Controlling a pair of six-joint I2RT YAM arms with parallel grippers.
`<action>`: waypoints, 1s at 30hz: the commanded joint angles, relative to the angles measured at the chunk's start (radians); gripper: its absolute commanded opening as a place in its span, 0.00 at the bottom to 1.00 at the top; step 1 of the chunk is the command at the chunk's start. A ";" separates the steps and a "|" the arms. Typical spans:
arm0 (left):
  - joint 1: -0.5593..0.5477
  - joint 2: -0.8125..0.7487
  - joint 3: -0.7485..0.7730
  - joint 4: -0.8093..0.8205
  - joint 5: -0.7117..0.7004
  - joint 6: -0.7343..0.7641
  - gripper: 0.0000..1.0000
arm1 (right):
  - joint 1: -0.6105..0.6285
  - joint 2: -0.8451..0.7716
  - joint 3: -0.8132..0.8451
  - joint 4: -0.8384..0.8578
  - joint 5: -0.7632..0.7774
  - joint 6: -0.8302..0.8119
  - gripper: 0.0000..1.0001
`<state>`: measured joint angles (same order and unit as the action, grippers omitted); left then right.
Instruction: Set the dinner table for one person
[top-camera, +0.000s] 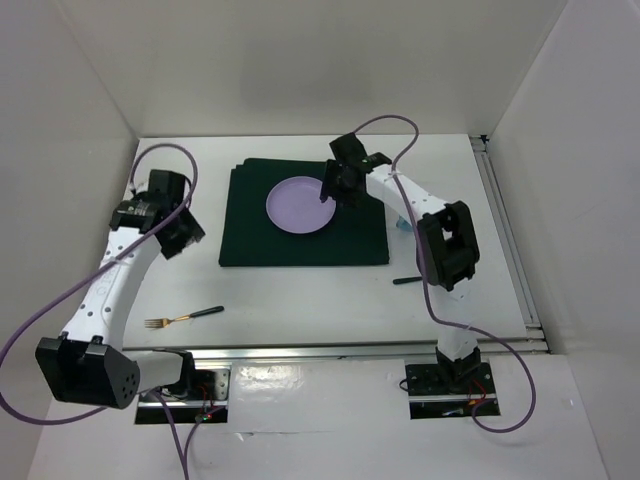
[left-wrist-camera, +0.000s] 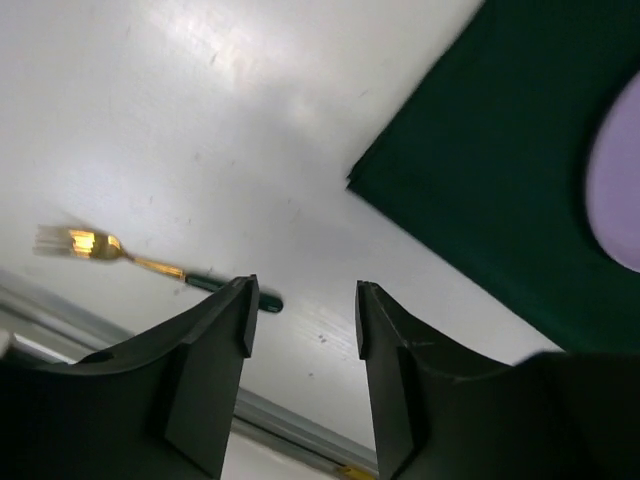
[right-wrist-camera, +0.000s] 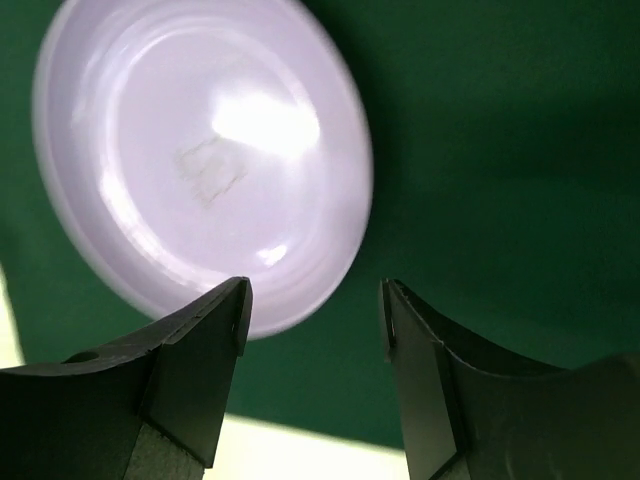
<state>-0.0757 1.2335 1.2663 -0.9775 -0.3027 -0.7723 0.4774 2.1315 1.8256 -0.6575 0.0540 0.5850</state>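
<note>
A lilac plate (top-camera: 299, 205) lies on a dark green cloth mat (top-camera: 250, 235) on the white dinner table (top-camera: 300, 295). My right gripper (top-camera: 333, 188) hovers open and empty over the plate's right rim; the plate (right-wrist-camera: 200, 160) and mat (right-wrist-camera: 500, 150) fill its wrist view. A gold fork with a dark green handle (top-camera: 183, 318) lies near the table's front left and shows in the left wrist view (left-wrist-camera: 140, 262). My left gripper (top-camera: 180, 235) is open and empty above the table, left of the mat (left-wrist-camera: 500, 170). A dark-handled utensil (top-camera: 408, 281) lies right of the mat, partly hidden by the right arm.
Silver rails run along the table's front edge (top-camera: 330, 352) and right edge (top-camera: 508, 235). White walls close in the left, back and right sides. A pale blue object (top-camera: 399, 224) peeks out under the right arm at the mat's right edge.
</note>
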 joint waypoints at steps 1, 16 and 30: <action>-0.030 -0.021 -0.134 -0.118 -0.024 -0.255 0.59 | 0.024 -0.140 -0.061 0.010 0.030 -0.024 0.65; 0.010 -0.003 -0.461 0.034 0.097 -0.577 0.84 | 0.033 -0.320 -0.276 0.053 0.001 -0.073 0.66; 0.037 0.168 -0.538 0.152 0.108 -0.602 0.78 | 0.006 -0.397 -0.373 0.048 0.001 -0.100 0.66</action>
<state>-0.0544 1.3689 0.7631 -0.8642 -0.1959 -1.3636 0.4965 1.7958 1.4643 -0.6319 0.0467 0.4999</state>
